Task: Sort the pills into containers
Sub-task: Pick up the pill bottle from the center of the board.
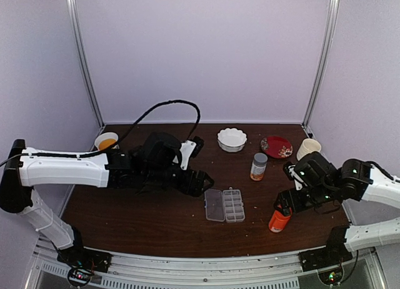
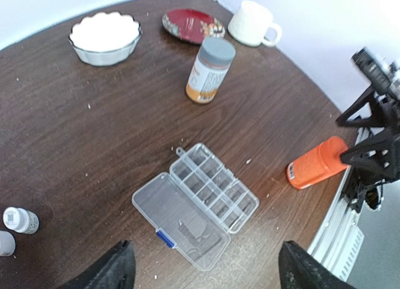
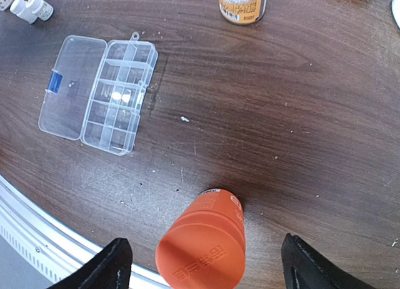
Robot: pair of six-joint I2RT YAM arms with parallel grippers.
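Organizer box (image 3: 70, 82): open on the tabletop (image 3: 300, 114), lid flat
Pills (image 3: 117, 97): none visible in the box
Left hand (image 2: 206, 254): wide, empty, over the box
Right hand (image 3: 205, 239): wide, astride orange bottle (image 3: 200, 254) (lettering unreadable), right of the box

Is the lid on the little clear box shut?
No, the clear box is open, with its lid folded out flat beside the little compartments.
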